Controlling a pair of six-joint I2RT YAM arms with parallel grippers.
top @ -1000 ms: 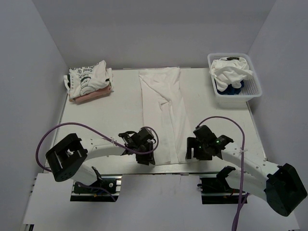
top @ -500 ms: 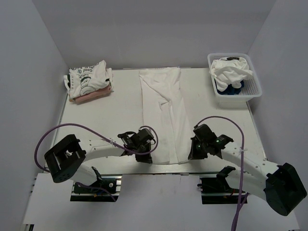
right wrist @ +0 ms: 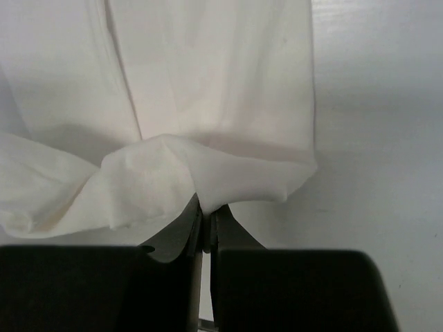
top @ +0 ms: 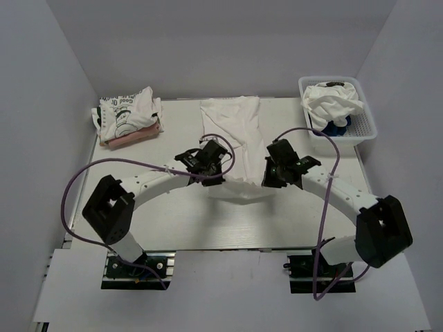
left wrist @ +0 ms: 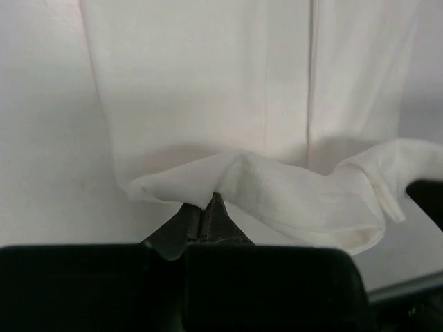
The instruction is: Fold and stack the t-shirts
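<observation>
A long white t-shirt (top: 232, 121), folded lengthwise, lies down the middle of the table. Both grippers pinch its near hem and hold it up off the table over the shirt's lower half. My left gripper (top: 215, 178) is shut on the hem's left corner, my right gripper (top: 267, 181) on the right corner, and the hem sags between them. The left wrist view shows cloth (left wrist: 208, 83) bunched at the closed left gripper (left wrist: 211, 200). Likewise, cloth (right wrist: 208, 69) is nipped in the right gripper (right wrist: 205, 204). Folded t-shirts (top: 128, 114) are stacked at the far left, a pinkish one (top: 131, 138) lowest.
A white lattice basket (top: 340, 144) stands at the far right corner with a crumpled white t-shirt (top: 332, 100) and a navy one (top: 331, 127) inside. Purple cables loop over both arms. White walls close in the table on three sides.
Both grippers shut on the near hem at the table's front edge, then lifted it and carried it away from the arm bases, so the shirt's near part now doubles over itself.
</observation>
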